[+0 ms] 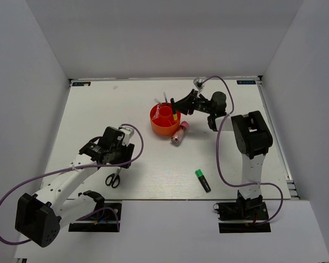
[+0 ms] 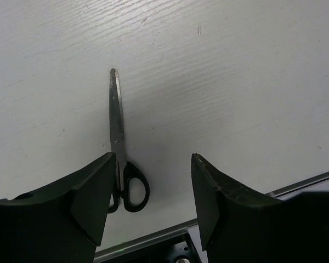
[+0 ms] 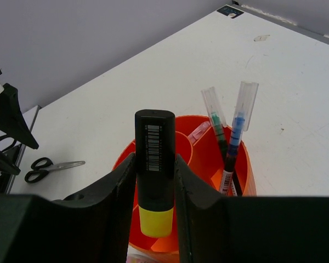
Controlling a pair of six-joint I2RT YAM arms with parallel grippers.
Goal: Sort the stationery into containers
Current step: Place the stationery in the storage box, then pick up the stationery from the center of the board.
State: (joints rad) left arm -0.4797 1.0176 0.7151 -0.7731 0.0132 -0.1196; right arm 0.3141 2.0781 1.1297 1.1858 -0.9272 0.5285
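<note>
Right pincer (image 3: 153, 160): we grasp the yellow highlighter (image 3: 154, 143) lengthwise between the fingers, above the orange tub (image 3: 243, 174).
Left pincer (image 2: 153, 159): released; scissors (image 2: 117, 112) lie toward 9 o'clock, blades pointing 12.
Nearer arm for scissors: our left.
</note>
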